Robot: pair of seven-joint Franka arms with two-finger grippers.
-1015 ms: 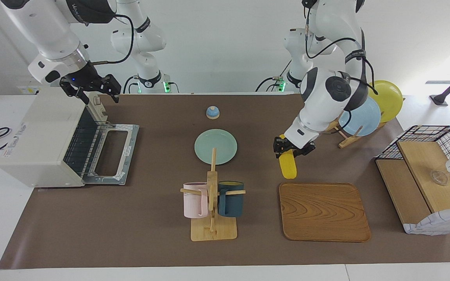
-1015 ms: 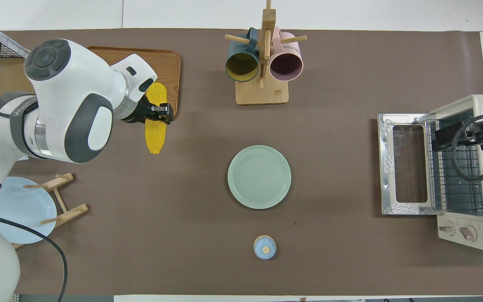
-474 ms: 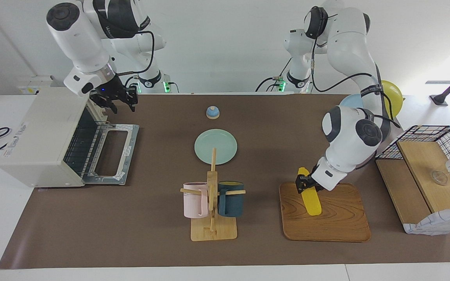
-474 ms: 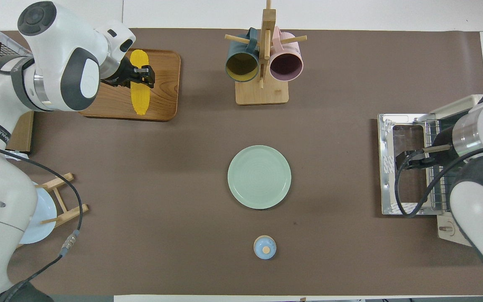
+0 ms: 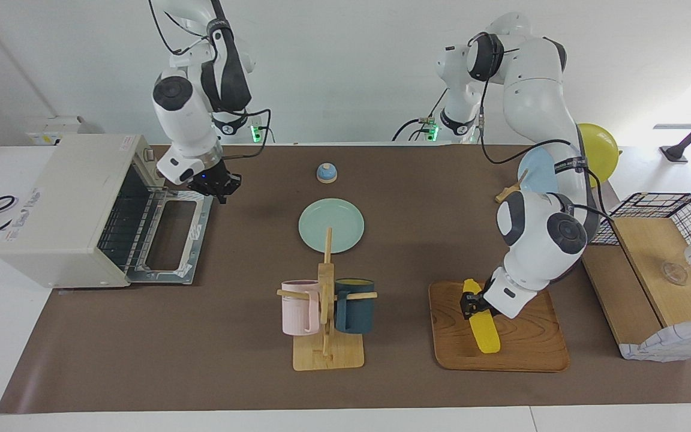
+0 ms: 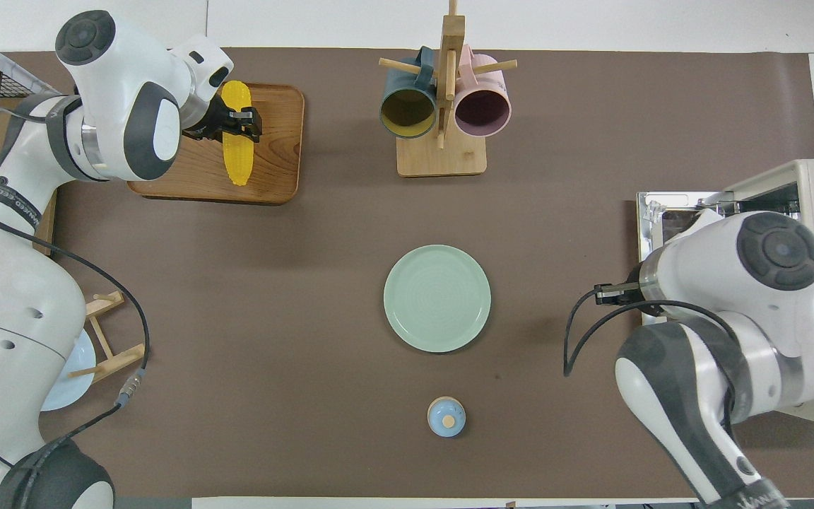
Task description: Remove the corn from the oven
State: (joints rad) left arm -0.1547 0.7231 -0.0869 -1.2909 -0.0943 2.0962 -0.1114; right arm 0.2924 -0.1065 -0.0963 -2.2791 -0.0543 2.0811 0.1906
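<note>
A: Gripping the corn (image 5: 481,327) near its upper end, the left gripper (image 5: 469,302) sits low over the wooden tray (image 5: 525,351); its jaws are clamped on the cob.

B: And the cob itself?

A: It slants down from the fingers, its lower end at the tray's surface; whether it touches I cannot tell. It is well apart from the toaster oven (image 5: 69,207).

B: The right gripper (image 5: 219,187)?

A: Closed, holding nothing, over the mat just beside the oven's dropped door (image 5: 173,234).
</note>
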